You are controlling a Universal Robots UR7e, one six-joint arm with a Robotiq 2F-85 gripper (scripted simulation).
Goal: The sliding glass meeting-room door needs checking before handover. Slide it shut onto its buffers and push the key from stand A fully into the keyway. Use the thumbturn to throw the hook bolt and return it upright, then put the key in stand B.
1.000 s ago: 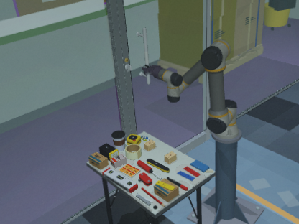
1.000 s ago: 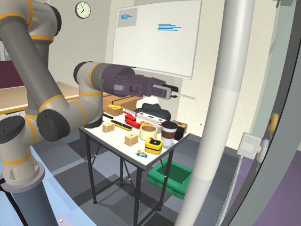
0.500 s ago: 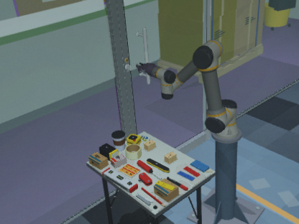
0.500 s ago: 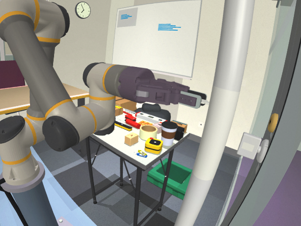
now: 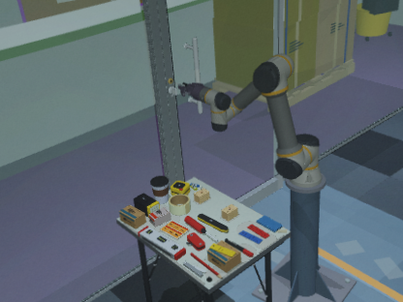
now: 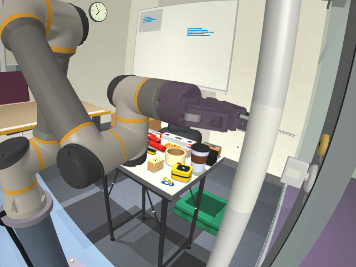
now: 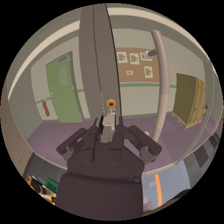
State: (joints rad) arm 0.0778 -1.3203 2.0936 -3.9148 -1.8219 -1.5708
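Note:
The key [image 7: 107, 123] is mostly hidden by my fingers; only its pale head and blade tip show in the wrist camera. I hold it in my closed gripper [image 7: 108, 125], pointed at the door's lock stile [image 5: 163, 92]. The brass keyway [image 7: 111, 103] sits just above and ahead of the key tip. The white thumbturn [image 6: 309, 177] is lower on the stile, beside a pale lock box [image 6: 294, 173]. The door's long pull handle [image 6: 258, 120] stands in front of my fingertips in the second side camera and hides them. Two small wooden stands [image 5: 201, 195] [image 5: 229, 212] sit on the table.
A green bin [image 6: 204, 209] lies on the floor under the table's far side. The table [image 5: 203, 227] carries a coffee cup [image 6: 199, 157], a tape roll [image 6: 175, 156], a yellow tape measure [image 6: 181, 172] and several tools. The arm's pedestal [image 5: 304, 237] stands right of it.

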